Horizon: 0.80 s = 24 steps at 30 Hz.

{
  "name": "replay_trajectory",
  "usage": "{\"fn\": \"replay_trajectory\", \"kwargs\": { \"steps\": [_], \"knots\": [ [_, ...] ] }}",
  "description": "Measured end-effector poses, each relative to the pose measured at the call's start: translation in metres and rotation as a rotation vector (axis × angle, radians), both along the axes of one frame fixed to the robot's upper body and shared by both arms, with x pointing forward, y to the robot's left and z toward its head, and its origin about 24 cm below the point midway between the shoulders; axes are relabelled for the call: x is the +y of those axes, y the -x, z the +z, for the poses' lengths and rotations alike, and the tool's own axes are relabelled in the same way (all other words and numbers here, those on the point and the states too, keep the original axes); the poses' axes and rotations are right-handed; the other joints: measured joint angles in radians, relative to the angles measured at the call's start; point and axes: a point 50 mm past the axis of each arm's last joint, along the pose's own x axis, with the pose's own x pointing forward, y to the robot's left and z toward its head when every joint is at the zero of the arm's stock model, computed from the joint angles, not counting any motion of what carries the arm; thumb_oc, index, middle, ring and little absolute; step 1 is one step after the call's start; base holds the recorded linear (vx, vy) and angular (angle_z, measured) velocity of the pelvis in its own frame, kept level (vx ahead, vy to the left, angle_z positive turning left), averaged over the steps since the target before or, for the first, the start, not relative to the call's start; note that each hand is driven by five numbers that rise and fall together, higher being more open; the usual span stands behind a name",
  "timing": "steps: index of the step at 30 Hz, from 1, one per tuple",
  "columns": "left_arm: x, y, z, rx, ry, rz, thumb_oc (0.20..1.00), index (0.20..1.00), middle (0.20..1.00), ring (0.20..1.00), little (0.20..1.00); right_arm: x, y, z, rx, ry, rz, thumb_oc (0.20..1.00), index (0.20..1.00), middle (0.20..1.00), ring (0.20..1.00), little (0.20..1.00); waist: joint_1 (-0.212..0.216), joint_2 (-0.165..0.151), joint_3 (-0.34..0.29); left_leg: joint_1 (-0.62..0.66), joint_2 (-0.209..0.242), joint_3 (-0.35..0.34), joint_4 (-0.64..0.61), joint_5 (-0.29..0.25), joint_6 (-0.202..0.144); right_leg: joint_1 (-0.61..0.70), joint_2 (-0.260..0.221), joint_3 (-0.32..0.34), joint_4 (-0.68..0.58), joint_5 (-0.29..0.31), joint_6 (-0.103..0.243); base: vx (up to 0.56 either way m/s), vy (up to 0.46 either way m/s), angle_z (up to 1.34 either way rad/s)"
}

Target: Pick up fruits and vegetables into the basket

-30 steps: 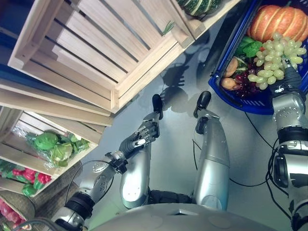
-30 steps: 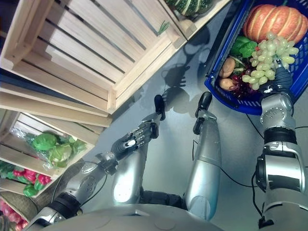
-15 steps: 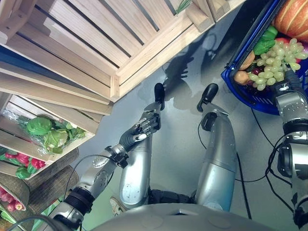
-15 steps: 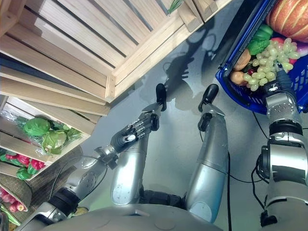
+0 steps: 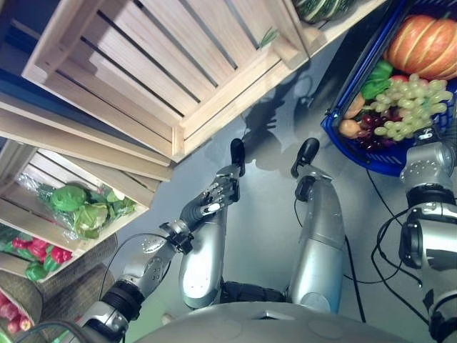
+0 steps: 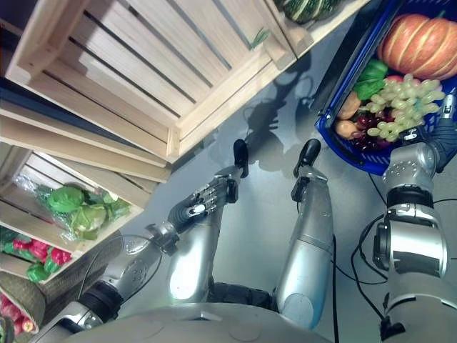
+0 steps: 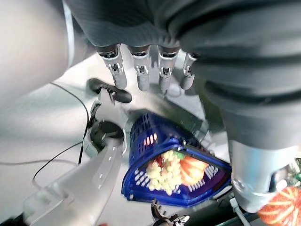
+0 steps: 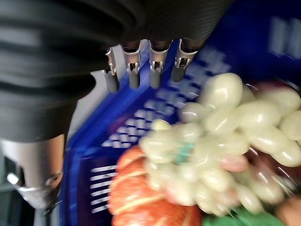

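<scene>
A blue basket stands on the floor at the upper right. In it lie an orange pumpkin, a bunch of green grapes, dark red grapes and leafy greens. My right hand hovers at the basket's near right side, open, its fingers straight just above the green grapes and apart from them. My left hand hangs low in the middle, open and holding nothing.
Wooden crates fill the upper left. A lower crate holds bagged green cabbages, with red peppers below it. A striped green squash sits in a crate at the top. Grey floor lies between the crates and the basket.
The camera has shifted slightly. My right hand has drawn back from the green grapes toward the right edge, leaving them in the basket. The left hand keeps its pose.
</scene>
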Motion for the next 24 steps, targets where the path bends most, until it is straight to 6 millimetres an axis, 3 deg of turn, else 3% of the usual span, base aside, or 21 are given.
{"fn": "replay_trajectory", "kwargs": {
  "steps": [7, 9, 14, 18, 20, 21, 24],
  "knots": [
    [0.006, 0.011, -0.018, 0.101, 0.005, -0.029, 1.0, 1.0, 1.0, 1.0, 1.0, 0.02, 0.034, -0.052, 0.218, 0.238, 0.075, 1.0, 1.0, 1.0, 1.0, 1.0, -0.061, -0.004, 0.002, 0.216, 0.002, 0.016, -0.086, -0.005, 0.01, 0.222, 0.018, 0.001, -0.114, 0.036, 0.028, -0.01, 0.162, -0.11],
    [0.009, 0.01, -0.017, 0.095, 0.011, -0.012, 1.0, 1.0, 1.0, 1.0, 1.0, 0.035, 0.046, -0.066, 0.247, 0.309, 0.162, 1.0, 1.0, 1.0, 1.0, 1.0, -0.081, -0.005, 0.003, 0.286, 0.006, 0.024, -0.109, -0.008, 0.016, 0.304, 0.033, -0.002, -0.165, 0.052, 0.035, 0.0, 0.072, -0.1],
    [0.019, 0.009, -0.018, 0.078, 0.001, 0.06, 1.0, 1.0, 1.0, 1.0, 1.0, 0.064, 0.069, -0.1, 0.365, 0.414, 0.406, 1.0, 1.0, 1.0, 1.0, 1.0, -0.129, -0.049, 0.0, 0.473, 0.021, 0.039, -0.186, -0.011, 0.018, 0.509, 0.069, 0.002, -0.306, 0.079, 0.06, 0.11, 0.049, -0.15],
    [0.038, 0.041, -0.039, 0.177, -0.058, 0.134, 1.0, 1.0, 1.0, 1.0, 1.0, 0.094, 0.093, -0.134, 0.472, 0.42, 0.666, 1.0, 1.0, 1.0, 1.0, 1.0, -0.143, -0.147, -0.109, 0.595, 0.037, 0.072, -0.298, 0.009, 0.013, 0.622, 0.093, -0.026, -0.45, 0.116, 0.086, 0.19, 0.097, -0.42],
    [0.045, 0.055, -0.049, 0.224, -0.089, 0.154, 1.0, 1.0, 1.0, 1.0, 1.0, 0.099, 0.112, -0.153, 0.545, 0.366, 0.735, 1.0, 1.0, 1.0, 1.0, 1.0, -0.146, -0.171, -0.18, 0.632, 0.034, 0.085, -0.333, 0.011, 0.009, 0.657, 0.098, -0.029, -0.485, 0.144, 0.083, 0.14, 0.101, -0.16],
    [0.049, 0.058, -0.054, 0.243, -0.099, 0.174, 1.0, 1.0, 1.0, 1.0, 1.0, 0.101, 0.119, -0.162, 0.585, 0.33, 0.764, 1.0, 1.0, 1.0, 1.0, 1.0, -0.144, -0.177, -0.19, 0.666, 0.032, 0.087, -0.348, 0.017, 0.004, 0.69, 0.101, -0.029, -0.504, 0.163, 0.064, 0.1, 0.083, 0.0],
    [0.054, 0.068, -0.063, 0.279, -0.128, 0.206, 1.0, 1.0, 1.0, 1.0, 1.0, 0.119, 0.137, -0.188, 0.695, 0.241, 0.899, 1.0, 1.0, 1.0, 1.0, 1.0, -0.142, -0.171, -0.256, 0.716, 0.029, 0.087, -0.392, 0.019, 0.002, 0.737, 0.106, -0.04, -0.541, 0.167, 0.068, 0.05, 0.077, 0.02]
  ]
}}
